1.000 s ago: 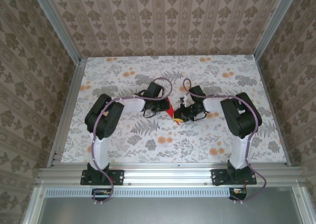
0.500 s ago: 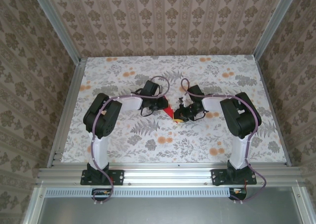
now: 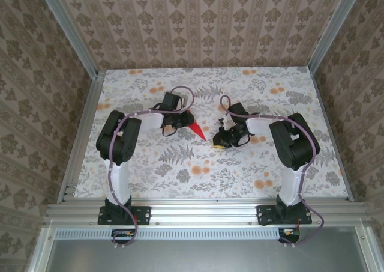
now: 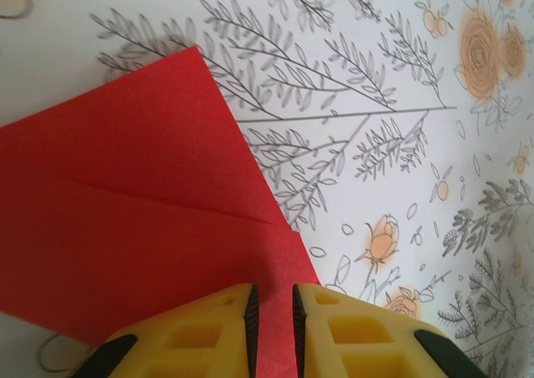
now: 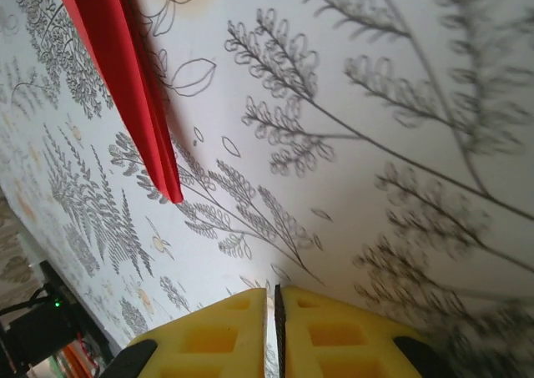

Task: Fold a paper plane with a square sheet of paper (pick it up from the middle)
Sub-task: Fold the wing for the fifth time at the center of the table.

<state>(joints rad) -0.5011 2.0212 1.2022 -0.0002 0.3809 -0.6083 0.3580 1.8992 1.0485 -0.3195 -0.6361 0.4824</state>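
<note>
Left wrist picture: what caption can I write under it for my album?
Left gripper over the folded red paper on a flowery table.

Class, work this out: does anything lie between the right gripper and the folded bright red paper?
Nothing visible does. Between the right gripper and the folded bright red paper there is just bare floral tabletop.

Floral-print tabletop [image 3: 150, 176] between 3 beige damask-papered walls [image 3: 204, 26]; aluminium rails [image 3: 204, 211] along the edges
</note>
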